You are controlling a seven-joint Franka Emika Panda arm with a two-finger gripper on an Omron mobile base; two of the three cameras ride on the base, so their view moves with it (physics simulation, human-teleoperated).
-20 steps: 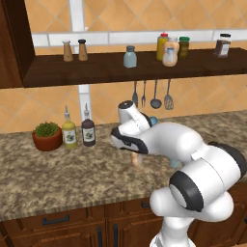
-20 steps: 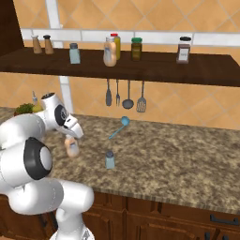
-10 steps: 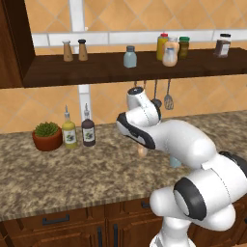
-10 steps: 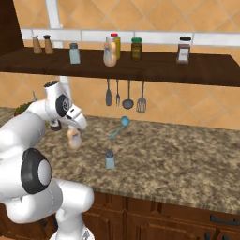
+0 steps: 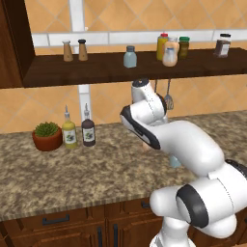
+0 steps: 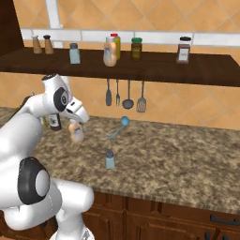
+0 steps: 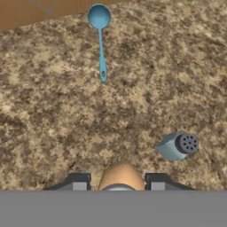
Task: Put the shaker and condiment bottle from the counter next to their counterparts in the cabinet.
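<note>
In the right base view the condiment bottle (image 6: 76,133) hangs at left of centre, lifted clear of the counter (image 6: 178,164), clamped in the gripper (image 6: 76,126); in the hand view its peach shoulder and pale cap (image 7: 120,178) sit at the bottom centre between the 2 dark fingertips (image 7: 79,182), which are closed on it. It looks like a slim, rigid, light plastic bottle with a smooth skin, so it could slip or swing if tilted; the hold near the top seems sensible, kept upright.

The shaker (image 6: 109,160) stands lower centre in the right base view, alone on the granite, well apart from the held bottle; in the hand view it is at lower right (image 7: 178,146), its perforated cap showing. It is squat, stiff and probably light; a grip across the body below the cap should suit it.

A blue spoon (image 7: 100,37) lies at upper centre of the hand view. The cabinet (image 6: 154,68) shelf runs across the top of the right base view; the counterparts, a pale shaker (image 6: 74,53) at upper left and a wide peach bottle (image 6: 110,52) just right of it, have free board between them; hanging utensils (image 6: 125,93) dangle below, a hazard on the way up.
</note>
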